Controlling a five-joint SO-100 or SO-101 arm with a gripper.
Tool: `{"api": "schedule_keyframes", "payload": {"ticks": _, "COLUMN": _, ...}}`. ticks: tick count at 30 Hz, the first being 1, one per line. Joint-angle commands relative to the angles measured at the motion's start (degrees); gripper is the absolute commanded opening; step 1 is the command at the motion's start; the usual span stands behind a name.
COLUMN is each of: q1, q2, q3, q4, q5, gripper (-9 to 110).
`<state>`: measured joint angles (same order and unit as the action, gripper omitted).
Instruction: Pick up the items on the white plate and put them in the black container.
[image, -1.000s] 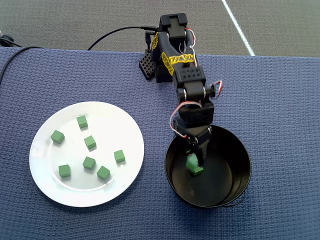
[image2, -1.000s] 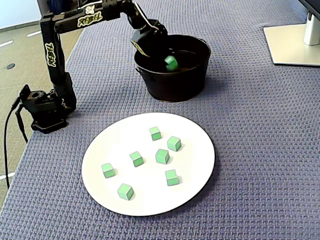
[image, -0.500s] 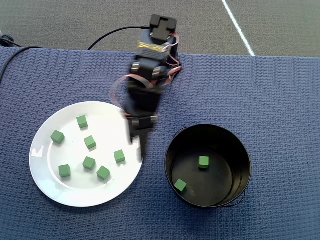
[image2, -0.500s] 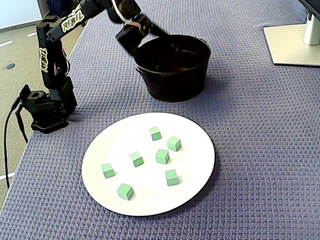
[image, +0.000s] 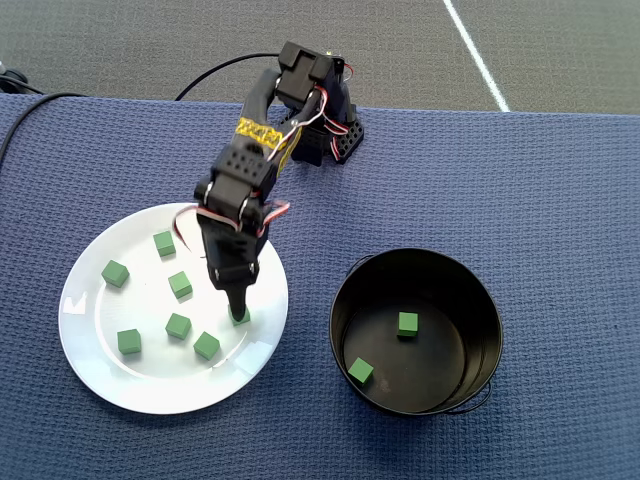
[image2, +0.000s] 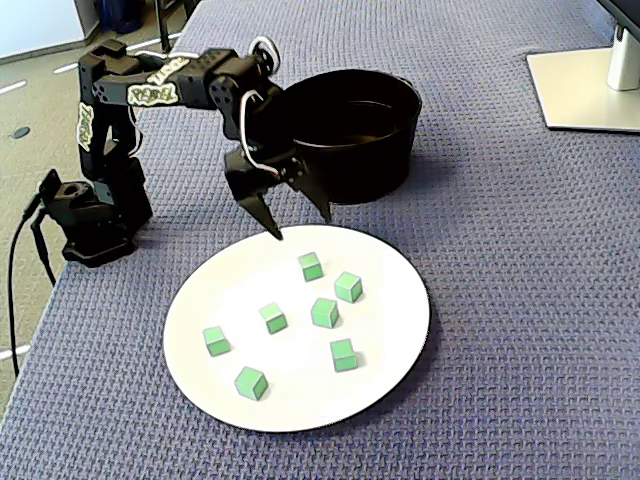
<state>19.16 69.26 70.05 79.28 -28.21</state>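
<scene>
The black two-finger gripper (image2: 303, 227) hangs with its fingers (image2: 268, 217) spread wide and nothing between them, poised above the far edge of the large round glossy white plate (image2: 380, 360). In the overhead view the gripper (image: 240, 308) covers most of one small bright green cube (image: 241, 318) near the plate's (image: 90, 370) right side. Seven green cubes (image2: 324, 312) lie scattered on the plate, apart from one another. Just beyond the plate in the fixed view stands the round black metal container (image2: 365, 160); seen from overhead, the container (image: 488, 340) holds two more green cubes (image: 407, 323) on its shiny floor. Everything rests on a worktop covered in blue woven fabric (image: 560, 200). The arm's base (image2: 90, 225) sits at its edge, with grey carpet (image: 120, 45) beyond, and a pale flat stand base (image2: 580, 90) at the fixed view's upper right.
</scene>
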Motion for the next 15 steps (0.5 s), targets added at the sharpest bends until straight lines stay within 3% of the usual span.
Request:
{"api": "schedule_keyframes", "payload": {"ticks": 1, "q1": 0.5, "q2": -1.1, "q3": 1.1, "q4": -4.0, "q5": -0.5, "gripper": 21}}
{"api": "schedule_keyframes", "payload": {"ticks": 15, "q1": -2.8, "q2": -5.6, "q3": 5.5, "q4": -10.1, "q5": -3.4, "gripper": 25}}
